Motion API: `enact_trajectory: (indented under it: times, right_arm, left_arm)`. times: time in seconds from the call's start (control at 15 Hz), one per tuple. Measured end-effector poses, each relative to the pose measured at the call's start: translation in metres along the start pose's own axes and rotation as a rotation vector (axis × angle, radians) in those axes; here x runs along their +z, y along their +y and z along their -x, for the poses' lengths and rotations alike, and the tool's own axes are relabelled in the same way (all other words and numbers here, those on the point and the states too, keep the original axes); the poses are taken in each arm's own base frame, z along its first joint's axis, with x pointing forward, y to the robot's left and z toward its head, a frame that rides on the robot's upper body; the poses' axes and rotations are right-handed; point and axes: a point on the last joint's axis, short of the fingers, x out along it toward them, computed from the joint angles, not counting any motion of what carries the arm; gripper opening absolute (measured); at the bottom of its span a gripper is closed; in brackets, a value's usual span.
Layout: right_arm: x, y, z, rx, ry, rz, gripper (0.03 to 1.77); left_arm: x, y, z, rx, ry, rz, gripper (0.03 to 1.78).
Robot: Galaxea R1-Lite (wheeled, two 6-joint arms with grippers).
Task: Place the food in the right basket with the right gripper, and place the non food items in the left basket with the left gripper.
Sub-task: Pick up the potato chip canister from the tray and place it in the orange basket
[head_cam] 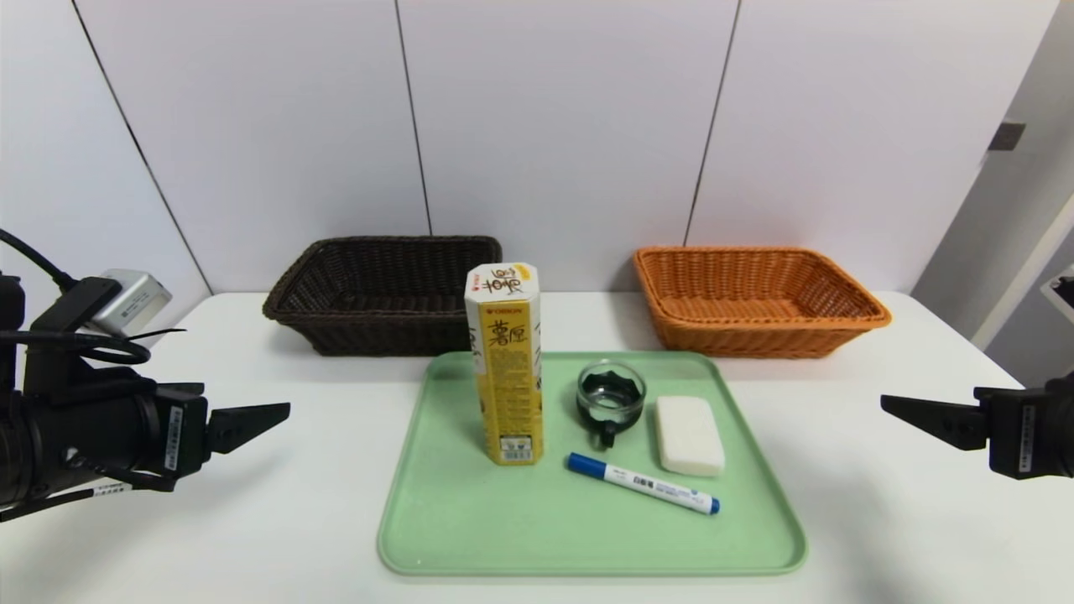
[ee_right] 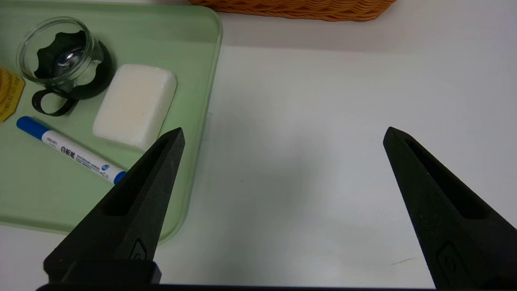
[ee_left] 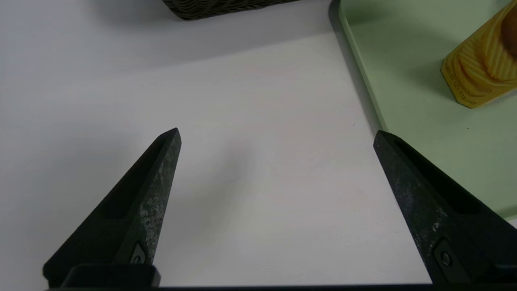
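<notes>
Nothing is sorted yet. The box point(head_cam: 504, 361) stands tall on the green tray point(head_cam: 470, 537), next to the cup point(head_cam: 611, 396), the block point(head_cam: 689, 434) and the pen point(head_cam: 642, 482). The dark basket point(head_cam: 382, 294) and orange basket point(head_cam: 755, 298) sit behind the tray, both w/ nothing in them. The left gripper point(ee_left: 276, 137) and right gripper point(ee_right: 282, 135) hang at the sides, jaws wide open, holding nothing.

The box is tall & thin, so a bump could tip it onto the cup. The pen could roll.
</notes>
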Motion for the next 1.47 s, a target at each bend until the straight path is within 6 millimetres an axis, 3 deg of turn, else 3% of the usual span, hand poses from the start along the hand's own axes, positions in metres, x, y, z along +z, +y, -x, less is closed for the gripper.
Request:
enact_trajectory:
  times: [0.27, 0.6, 1.07, 1.47]
  right_arm:
    - [0.003, 0.01, 0.0, 0.052, -0.018, 0.029, 1.7]
    - [0.024, 0.038, -0.002, 0.198, -0.084, 0.1, 1.7]
    - [0.04, 0.108, -0.034, 0.472, -0.25, 0.199, 1.7]
    - [0.035, 0.164, -0.037, 0.631, -0.323, 0.247, 1.7]
  left_arm:
    - [-0.001, -0.001, 0.002, -0.031, -0.007, 0.003, 1.69]
    - [0.001, -0.006, 0.009, -0.163, -0.043, -0.007, 1.69]
    - [0.001, -0.006, 0.012, -0.158, -0.05, -0.007, 1.69]
    - [0.001, -0.006, 0.015, -0.135, -0.058, -0.011, 1.69]
